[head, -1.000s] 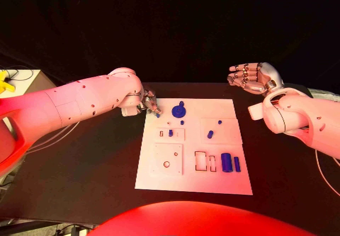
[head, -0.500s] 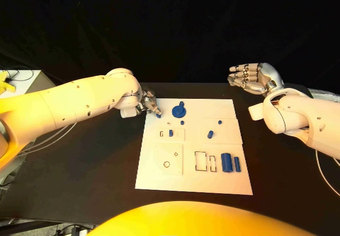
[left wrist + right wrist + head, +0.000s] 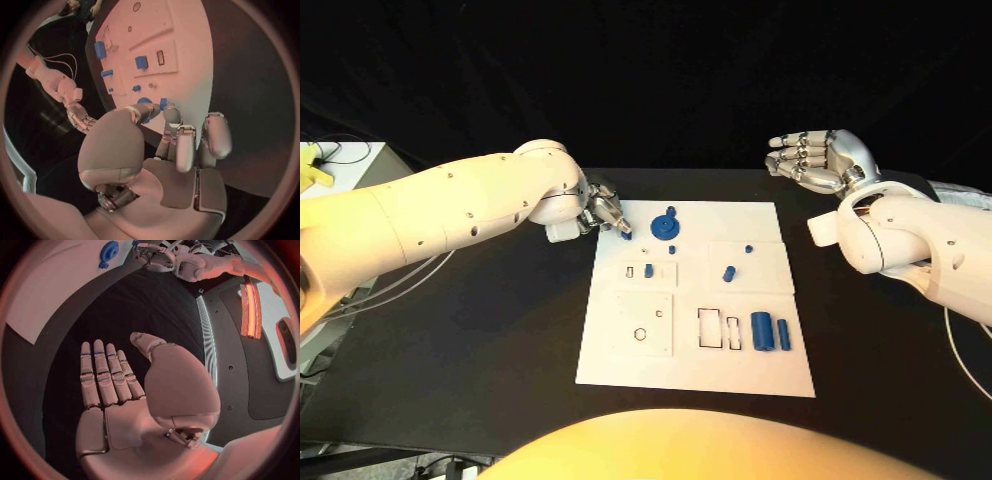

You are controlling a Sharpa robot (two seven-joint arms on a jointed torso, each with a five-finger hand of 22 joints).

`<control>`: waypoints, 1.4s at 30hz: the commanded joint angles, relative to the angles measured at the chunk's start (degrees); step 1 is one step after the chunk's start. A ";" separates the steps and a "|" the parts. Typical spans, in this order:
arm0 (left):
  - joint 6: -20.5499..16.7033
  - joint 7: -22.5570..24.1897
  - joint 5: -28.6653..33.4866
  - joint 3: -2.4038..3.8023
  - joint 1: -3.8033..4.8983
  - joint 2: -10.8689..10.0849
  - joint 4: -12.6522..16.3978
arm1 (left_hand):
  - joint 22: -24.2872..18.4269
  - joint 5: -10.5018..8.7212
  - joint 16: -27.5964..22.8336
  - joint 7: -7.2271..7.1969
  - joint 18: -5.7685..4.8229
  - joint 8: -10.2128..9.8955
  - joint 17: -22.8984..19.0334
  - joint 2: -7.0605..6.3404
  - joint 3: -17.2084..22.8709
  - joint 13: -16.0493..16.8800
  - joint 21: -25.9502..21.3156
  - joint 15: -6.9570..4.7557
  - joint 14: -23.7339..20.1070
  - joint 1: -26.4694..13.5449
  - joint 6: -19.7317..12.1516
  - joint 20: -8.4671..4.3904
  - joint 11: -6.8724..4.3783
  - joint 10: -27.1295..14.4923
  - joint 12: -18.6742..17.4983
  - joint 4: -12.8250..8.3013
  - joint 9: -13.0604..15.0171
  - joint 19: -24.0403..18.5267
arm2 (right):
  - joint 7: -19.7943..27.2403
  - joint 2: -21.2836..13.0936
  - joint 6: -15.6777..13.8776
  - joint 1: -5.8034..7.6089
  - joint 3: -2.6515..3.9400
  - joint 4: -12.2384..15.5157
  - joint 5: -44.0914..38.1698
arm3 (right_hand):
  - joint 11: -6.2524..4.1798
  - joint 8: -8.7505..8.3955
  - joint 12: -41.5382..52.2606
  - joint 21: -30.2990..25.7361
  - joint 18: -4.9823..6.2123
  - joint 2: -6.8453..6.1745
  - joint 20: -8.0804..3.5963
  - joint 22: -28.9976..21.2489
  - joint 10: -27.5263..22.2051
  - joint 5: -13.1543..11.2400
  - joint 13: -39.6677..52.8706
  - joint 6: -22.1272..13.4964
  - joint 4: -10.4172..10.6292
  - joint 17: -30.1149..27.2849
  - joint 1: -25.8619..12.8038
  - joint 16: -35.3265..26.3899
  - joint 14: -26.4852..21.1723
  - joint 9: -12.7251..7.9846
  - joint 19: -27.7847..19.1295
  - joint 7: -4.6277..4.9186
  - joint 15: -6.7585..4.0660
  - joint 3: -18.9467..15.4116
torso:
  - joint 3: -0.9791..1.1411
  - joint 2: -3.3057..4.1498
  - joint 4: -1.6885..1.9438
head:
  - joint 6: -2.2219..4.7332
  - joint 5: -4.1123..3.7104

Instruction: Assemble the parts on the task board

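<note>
The white task board (image 3: 747,375) lies in the middle of the black table. My left hand (image 3: 600,212) hovers at its far left corner and pinches a small blue part (image 3: 623,231) between thumb and fingertip; the left wrist view shows that part (image 3: 163,103) too. Just beside it on the board sits a round blue part with a knob (image 3: 664,222). A small blue peg (image 3: 672,249), a blue piece (image 3: 728,272) and a large blue cylinder (image 3: 760,330) lie further along the board. My right hand (image 3: 816,156) hangs beyond the board's far right corner, fingers apart, holding nothing.
A white box (image 3: 343,160) with a yellow object (image 3: 312,166) stands at the table's left edge, with cables (image 3: 401,285) trailing near my left arm. Raised white plates with cut-outs (image 3: 643,323) sit on the board's left half.
My left hand has barely shifted, its fingertips and the small blue part rising a touch. The right hand has stayed where it was.
</note>
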 commanded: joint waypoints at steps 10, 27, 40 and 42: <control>-2.86 0.77 1.42 -0.04 -0.05 -3.50 6.46 | 2.25 1.15 0.82 -1.44 -0.18 0.50 14.53 -1.10 10.86 2.21 1.31 -1.01 5.87 -1.50 2.63 -0.45 -0.65 2.73 1.11 -9.73 2.92 2.02 | 0.54 -0.39 0.62 -0.10 0.02 0.04 0.25 | 0.23 -0.13 -0.22 -0.12 0.69 0.36 0.04 -0.15 0.34 -0.07 0.00 0.54 0.09 -0.11 -0.47 -0.14 -0.05 0.00 -0.29 3.34 0.41 -0.23 | 0.00 0.05 0.08 | 0.00 0.12; -2.33 0.44 -0.06 -0.93 -0.29 -6.59 12.31 | 2.81 1.60 0.85 -1.63 -0.30 0.54 14.61 -1.45 11.56 2.83 1.60 -1.19 5.90 -1.91 3.10 -0.63 -0.84 3.40 1.36 -9.96 2.96 2.41 | 0.55 -0.65 0.61 -0.21 0.01 -0.02 0.27 | 0.23 -0.13 -0.23 -0.11 0.69 0.39 0.05 -0.18 0.35 -0.06 0.00 0.58 0.12 -0.13 -0.50 -0.14 -0.05 0.00 -0.30 3.35 0.42 -0.24 | -0.02 0.13 0.02 | 0.00 0.48; -2.62 0.06 -1.41 -2.32 -0.38 -6.56 12.95 | 2.96 1.75 0.88 -1.70 -0.33 0.57 14.67 -1.57 11.77 3.37 1.68 -1.25 5.92 -2.10 3.27 -0.69 -0.90 3.78 1.62 -10.03 2.99 2.53 | 0.54 -0.71 0.57 -0.24 0.01 0.04 0.28 | 0.23 -0.13 -0.23 -0.11 0.69 0.39 0.05 -0.18 0.35 -0.06 0.00 0.58 0.12 -0.13 -0.50 -0.14 -0.05 0.00 -0.30 3.35 0.42 -0.24 | 0.03 0.14 -0.05 | 0.00 0.68; -2.64 0.04 -1.35 -2.52 -0.54 -6.47 12.90 | 2.96 1.75 0.88 -1.70 -0.33 0.57 14.67 -1.57 11.77 3.37 1.68 -1.25 5.92 -2.10 3.27 -0.69 -0.90 3.78 1.62 -10.03 2.99 2.53 | 0.53 -0.70 0.58 -0.26 0.01 0.03 0.28 | 0.23 -0.13 -0.23 -0.11 0.69 0.39 0.05 -0.18 0.35 -0.06 0.00 0.58 0.12 -0.13 -0.50 -0.14 -0.05 0.00 -0.30 3.35 0.42 -0.24 | 0.02 0.15 -0.05 | 0.00 0.60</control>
